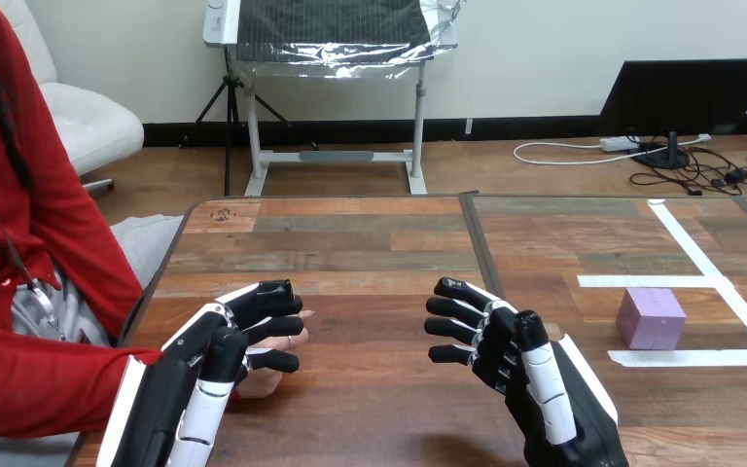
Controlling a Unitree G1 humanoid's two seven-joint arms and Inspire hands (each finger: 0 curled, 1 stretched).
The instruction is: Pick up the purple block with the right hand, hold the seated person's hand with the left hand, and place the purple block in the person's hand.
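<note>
Head view, single moment

Left hand (216, 341): reaches in from the lower left and lies over the person's hand (265, 381). Its fingers (267, 297) are curled across the top of that hand and its thumb is up on top, so the person's hand sits beneath the two. Skin shows between the black fingers and just below the lowest one, and the person's fingertips stick out past the left hand's fingertips, toward the right hand. State: half open over the person's hand.

Right hand (520, 355): comes in from the lower right, thumb side up, over the wooden table (370, 243). Fingers are loosely bent and spread, pointing toward the left hand, with nothing between them. State: relaxed and empty. A bare strip of table separates it from the left hand; the two do not touch.

Purple block (651, 317): rests on the table on the outer side of the right hand, away from the left hand and a little farther from the robot than the right hand's fingertips. Clearly apart from the right hand, no contact. A strip of white tape (700, 357) runs on the table just in front of the block, and more tape lines lie beyond it
</note>
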